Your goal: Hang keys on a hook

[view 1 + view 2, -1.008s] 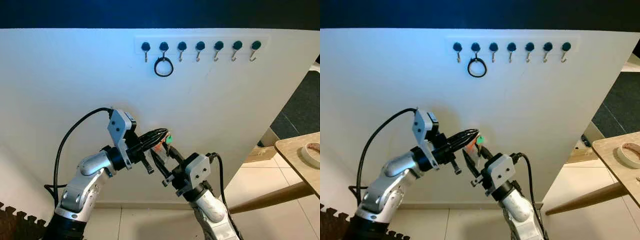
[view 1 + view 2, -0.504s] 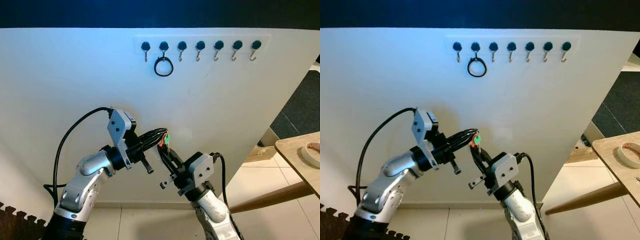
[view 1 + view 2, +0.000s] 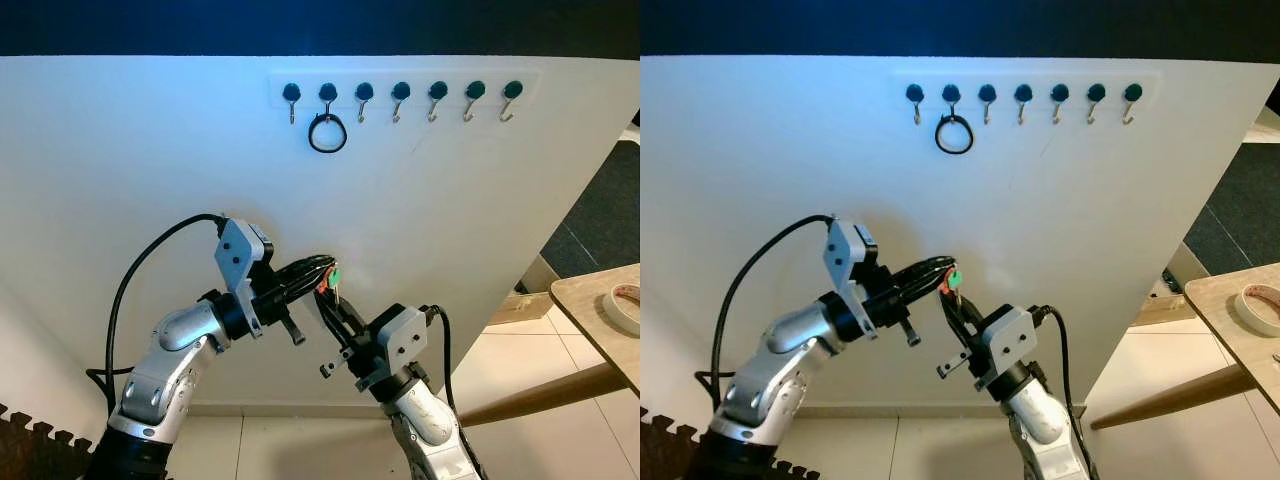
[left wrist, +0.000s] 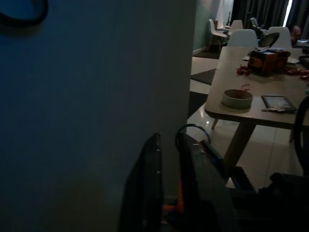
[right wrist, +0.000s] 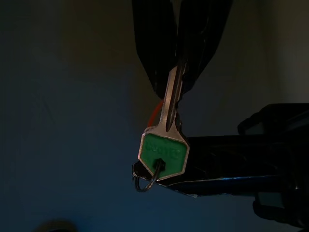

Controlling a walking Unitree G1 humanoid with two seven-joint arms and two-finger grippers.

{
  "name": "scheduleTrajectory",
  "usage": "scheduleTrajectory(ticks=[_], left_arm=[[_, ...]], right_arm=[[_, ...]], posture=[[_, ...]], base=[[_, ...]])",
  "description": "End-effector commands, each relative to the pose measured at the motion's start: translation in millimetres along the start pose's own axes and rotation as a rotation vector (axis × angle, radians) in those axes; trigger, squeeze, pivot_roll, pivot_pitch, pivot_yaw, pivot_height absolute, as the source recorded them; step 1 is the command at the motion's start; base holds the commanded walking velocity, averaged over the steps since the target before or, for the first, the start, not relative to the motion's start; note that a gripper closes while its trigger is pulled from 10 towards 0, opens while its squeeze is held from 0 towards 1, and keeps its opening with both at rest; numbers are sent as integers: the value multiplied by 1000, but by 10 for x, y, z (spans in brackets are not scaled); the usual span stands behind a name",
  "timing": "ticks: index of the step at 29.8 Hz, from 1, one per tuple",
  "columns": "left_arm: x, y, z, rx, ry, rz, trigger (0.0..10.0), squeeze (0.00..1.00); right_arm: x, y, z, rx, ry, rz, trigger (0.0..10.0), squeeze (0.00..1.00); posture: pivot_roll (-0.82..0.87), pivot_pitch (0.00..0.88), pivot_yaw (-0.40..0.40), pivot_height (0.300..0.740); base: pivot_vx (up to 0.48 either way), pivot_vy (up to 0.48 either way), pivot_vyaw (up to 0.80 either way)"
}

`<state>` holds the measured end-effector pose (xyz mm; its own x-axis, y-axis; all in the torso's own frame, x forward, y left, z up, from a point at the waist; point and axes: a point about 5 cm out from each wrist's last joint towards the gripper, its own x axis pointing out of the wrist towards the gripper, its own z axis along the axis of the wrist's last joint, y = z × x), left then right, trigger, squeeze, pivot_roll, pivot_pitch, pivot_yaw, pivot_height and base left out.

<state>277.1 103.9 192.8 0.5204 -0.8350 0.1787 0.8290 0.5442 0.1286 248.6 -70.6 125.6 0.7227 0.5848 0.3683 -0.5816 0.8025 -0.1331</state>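
1. Right gripper (image 3: 330,295) is clamped on the blade of a green-headed key (image 5: 164,152), its two fingers reaching up toward 11 o'clock in front of the white wall (image 3: 150,150).
2. Left gripper (image 3: 318,270) reaches toward 3 o'clock and meets the right one at the keys (image 3: 331,279); its fingers sit close together beside the bunch, but I cannot tell whether they grip anything.
3. Keys hang between the two grippers, low on the wall and well below the hooks; a small ring (image 5: 145,181) passes through the green head, and an orange bit (image 5: 153,115) shows behind the blade.
4. Seven hooks (image 3: 401,98) run in one row near the wall's top edge, each under a dark round knob.
5. One dark loop (image 3: 327,133) hangs from the second hook counted from 9 o'clock; the other six carry nothing.
6. Open wall lies between the grippers and the hook row.
7. At 3 o'clock the wall ends in a slanting edge, with tiled floor (image 3: 520,350) beyond it.
8. One wooden tabletop (image 3: 600,320) juts in at 4 o'clock, well apart from the arms, with one tape roll (image 3: 624,306) near its edge.
9. One black cable (image 3: 140,280) arcs from the left wrist down toward 8 o'clock.
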Motion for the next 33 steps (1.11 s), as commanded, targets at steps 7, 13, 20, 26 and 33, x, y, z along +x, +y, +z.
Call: scheduleTrajectory(ticks=[7, 13, 20, 26, 33], left_arm=[[-44, 89, -82, 70, 74, 60, 10000, 0], [-159, 271, -166, 166, 166, 153, 10000, 0], [-315, 425, -162, 191, 196, 207, 10000, 0], [-410, 411, -158, 148, 182, 160, 10000, 0], [-586, 374, -346, 143, 334, 97, 10000, 0]], right_arm=[[4, 32, 20, 8, -12, 13, 0, 0], [-46, 20, -8, 8, 8, 0, 0, 0], [-141, -29, -38, 3, 31, -26, 0, 0], [-248, -88, -70, -8, 64, -46, 0, 0], [-401, -272, -294, 16, 240, -167, 0, 0]], posture=[[44, 67, 14, 740], [45, 72, 12, 740], [43, 75, 16, 740], [42, 77, 17, 740], [39, 80, 17, 740]], base=[[0, 0, 0], [0, 0, 0], [0, 0, 0], [0, 0, 0], [0, 0, 0]])
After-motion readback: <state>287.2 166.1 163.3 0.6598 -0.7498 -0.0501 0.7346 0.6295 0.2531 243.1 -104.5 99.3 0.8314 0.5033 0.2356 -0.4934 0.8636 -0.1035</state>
